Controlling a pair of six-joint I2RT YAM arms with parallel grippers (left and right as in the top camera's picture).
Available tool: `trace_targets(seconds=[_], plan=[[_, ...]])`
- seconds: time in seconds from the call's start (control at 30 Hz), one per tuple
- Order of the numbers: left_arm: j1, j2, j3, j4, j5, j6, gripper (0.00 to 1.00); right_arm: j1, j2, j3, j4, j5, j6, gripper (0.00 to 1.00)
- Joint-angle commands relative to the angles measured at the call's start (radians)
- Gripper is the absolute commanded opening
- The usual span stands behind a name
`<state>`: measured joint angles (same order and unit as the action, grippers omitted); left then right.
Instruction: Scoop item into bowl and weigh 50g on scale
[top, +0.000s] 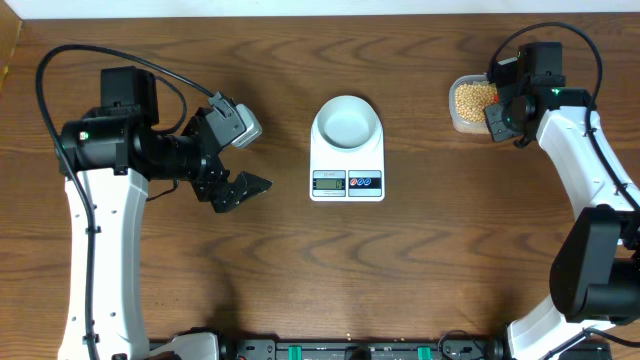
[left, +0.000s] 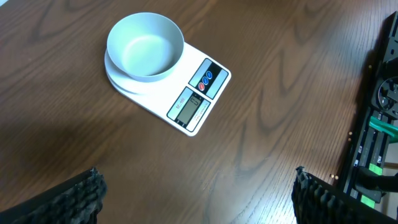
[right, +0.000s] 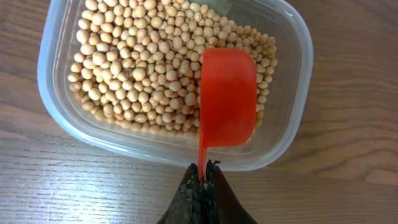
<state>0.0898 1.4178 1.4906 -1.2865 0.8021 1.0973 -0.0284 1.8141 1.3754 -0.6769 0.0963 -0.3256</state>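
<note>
Overhead: a pale bowl (top: 347, 122) sits on the white scale (top: 347, 182) at mid-surface, nearer the far edge. A clear tub (top: 454, 112) of beans (top: 472, 96) stands by the far edge toward the right corner, under the right gripper (top: 500, 118). The left gripper (top: 240, 162) hangs left of the scale.

Left wrist: jaws spread wide, gripping nothing, above bare surface near the scale.

Right wrist: jaws pinched tight on the handle of a red scoop (right: 227, 99), its cup over the beans in the tub.
</note>
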Motion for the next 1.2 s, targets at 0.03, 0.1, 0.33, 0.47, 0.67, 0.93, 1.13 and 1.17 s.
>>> trace_targets(seconds=[0.03,0.1,0.33,0.47,0.67,0.93,1.13,1.17], plan=[[0.003,0.000,-0.006,-0.007,-0.003,0.010,0.98,0.011,0.011,0.002,-0.010,-0.071,0.013,0.01],[0.003,0.000,-0.006,-0.007,-0.003,0.010,0.98,0.010,0.011,0.002,-0.010,-0.109,0.016,0.01],[0.003,0.000,-0.006,-0.007,-0.003,0.010,0.98,0.010,0.026,0.002,-0.009,-0.134,0.019,0.01],[0.003,0.000,-0.006,-0.007,-0.003,0.010,0.98,0.010,0.051,0.002,-0.010,-0.134,0.020,0.01],[0.003,0.000,-0.006,-0.007,-0.003,0.010,0.98,0.010,0.061,0.002,-0.006,-0.224,0.027,0.01],[0.003,0.000,-0.006,-0.007,-0.003,0.010,0.98,0.010,0.069,0.002,0.003,-0.246,0.093,0.01],[0.003,0.000,-0.006,-0.007,-0.003,0.010,0.98,0.010,0.069,0.002,0.004,-0.294,0.121,0.01],[0.003,0.000,-0.006,-0.007,-0.003,0.010,0.98,0.010,0.069,0.002,0.005,-0.294,0.129,0.01]])
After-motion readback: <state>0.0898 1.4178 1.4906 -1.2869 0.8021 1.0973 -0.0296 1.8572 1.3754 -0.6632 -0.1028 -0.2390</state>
